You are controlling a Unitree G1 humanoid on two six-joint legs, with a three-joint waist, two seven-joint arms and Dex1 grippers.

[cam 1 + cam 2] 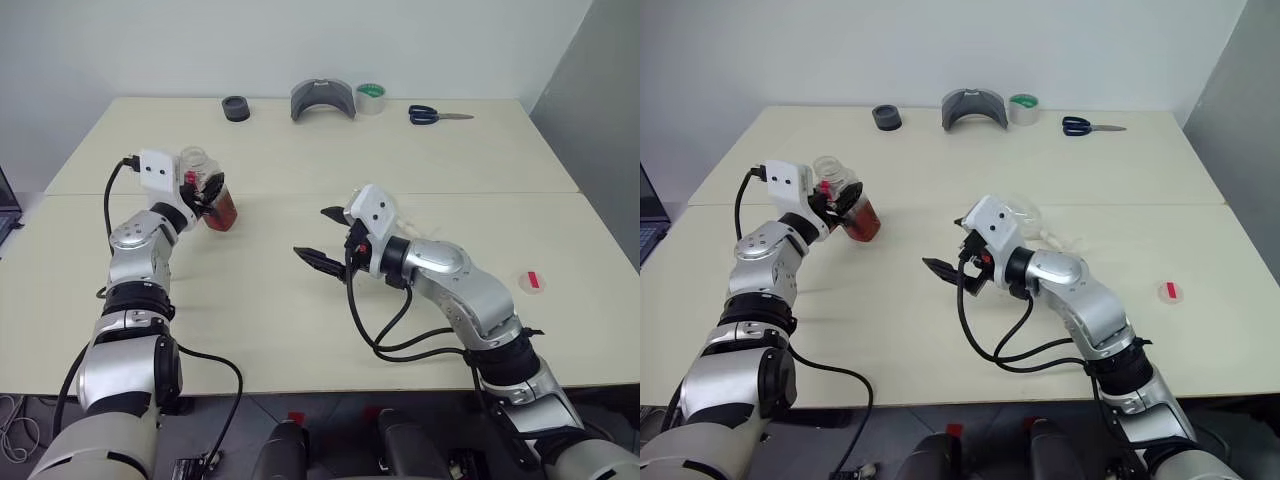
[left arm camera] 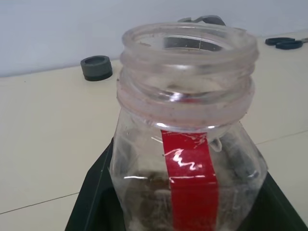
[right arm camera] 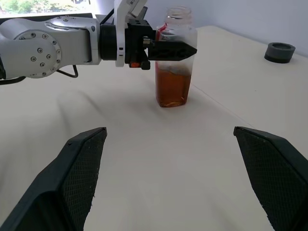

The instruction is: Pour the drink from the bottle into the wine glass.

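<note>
Standing upright on the cream surface (image 1: pixel 300 300) at about ten o'clock is the small clear plastic bottle (image 3: pixel 175 57), uncapped, with a red label strip and reddish-brown translucent drink (image 3: pixel 172 88) in its lower part. The left gripper (image 3: pixel 169 50) has its jaws on either side of the bottle; whether they still clamp it I cannot tell. The right gripper (image 3: pixel 180 180), near centre, has its jaws spread wide and empty. A clear stemmed wine glass (image 1: pixel 1025 218) lies on its side just behind the right wrist, at its twelve o'clock.

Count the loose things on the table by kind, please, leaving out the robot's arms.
Clear plastic bottle with red label strip: 1
Clear stemmed wine glass: 1
White-and-red round cap: 1
Black round puck: 1
Grey curved holder: 1
Green tape roll: 1
Blue-handled scissors: 1
Total: 7
</note>
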